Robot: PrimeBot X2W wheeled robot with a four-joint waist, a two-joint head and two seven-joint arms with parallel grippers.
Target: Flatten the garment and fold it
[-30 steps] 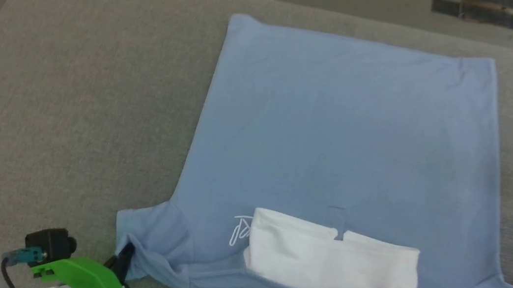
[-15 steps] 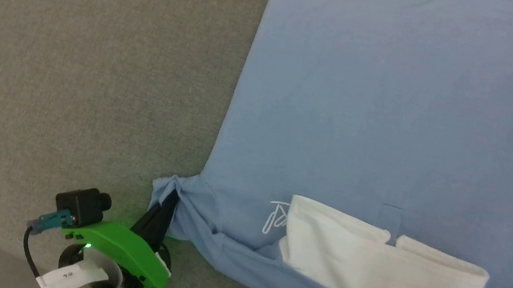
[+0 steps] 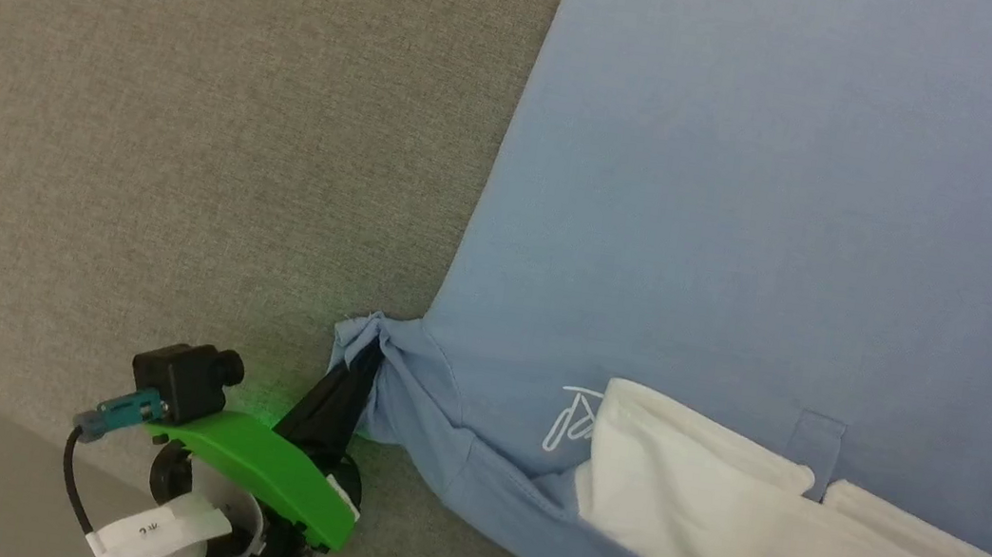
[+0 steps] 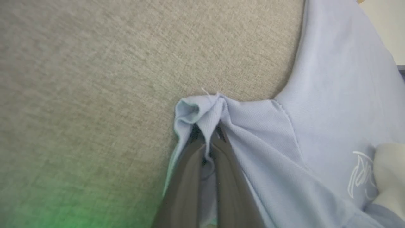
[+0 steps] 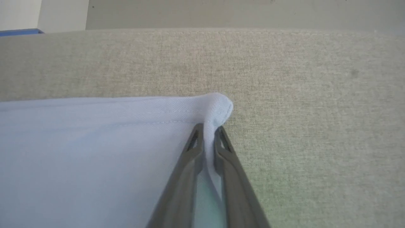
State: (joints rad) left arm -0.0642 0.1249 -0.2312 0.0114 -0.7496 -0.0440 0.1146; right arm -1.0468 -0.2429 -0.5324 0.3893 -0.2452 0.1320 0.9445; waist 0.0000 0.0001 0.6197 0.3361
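Mostly flat: the light blue soft-knit short-sleeved shirt lies spread on a grey woven-fabric surface, taking the head view from centre out to 3 o'clock. Long axis runs 7 to 1 o'clock. Collar end sits low, about 5 o'clock; the body runs off the top edge toward 1. Left side edge is straight and leans the same way. At the collar a white folded cloth panel lies across the axis, slanting down toward 4 o'clock. Just beside its 9 o'clock end is a white outline mark, a looping line figure, not readable as letters.

Left sleeve is bunched to a point at 7 o'clock of the shirt. The left gripper comes in from 7 o'clock of the head view, dark fingers pointing toward 1, clamped tight on that sleeve tip. Left wrist view: cloth puckers over and between the two fingers.

Behind the fingers sits a green plastic wrist housing. A small black camera block with a teal plug is at its 10 o'clock, a white paper tag at its 7 o'clock. The tag carries small dark characters, too blurred to read.

Right wrist view: the right gripper has its fingers nearly together, pinching a rounded corner of the shirt's stitched edge at centre. Cloth spreads from there to 9 o'clock; bare grey surface runs from 12 round to 4 o'clock. Fingers lie at a fairly steep angle to the surface.
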